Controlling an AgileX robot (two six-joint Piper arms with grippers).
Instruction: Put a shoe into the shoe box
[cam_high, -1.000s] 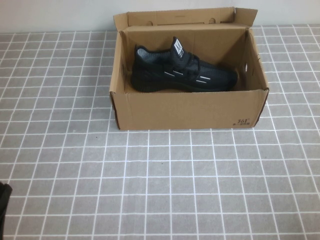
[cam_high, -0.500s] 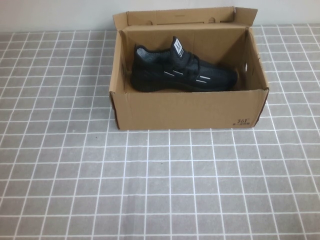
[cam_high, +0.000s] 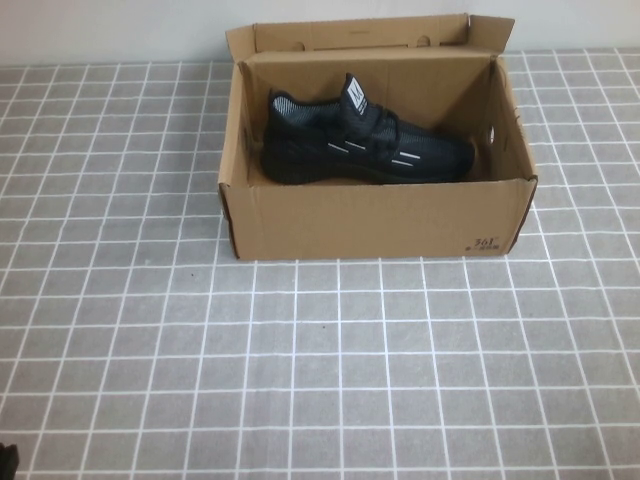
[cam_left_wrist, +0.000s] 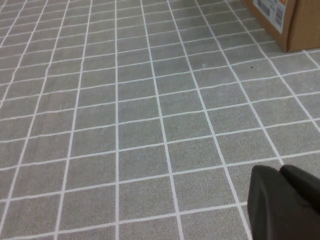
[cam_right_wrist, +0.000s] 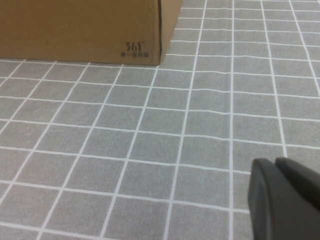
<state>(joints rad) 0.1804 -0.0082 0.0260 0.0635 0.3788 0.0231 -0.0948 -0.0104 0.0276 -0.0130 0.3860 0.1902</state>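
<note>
A grey white-gridded tabletop runs back to a pale wall.

the shoe box stands on the table toward the far edge, about midway between the left and right edges. the shoe lies inside it on its sole, lengthwise, toe toward the right wall, heel toward the left wall, nearer the back wall than the front. the left gripper sits at the near left corner of the table, well apart from the box. the right gripper hangs over the near right part, with the box's front right corner beyond it.
</note>
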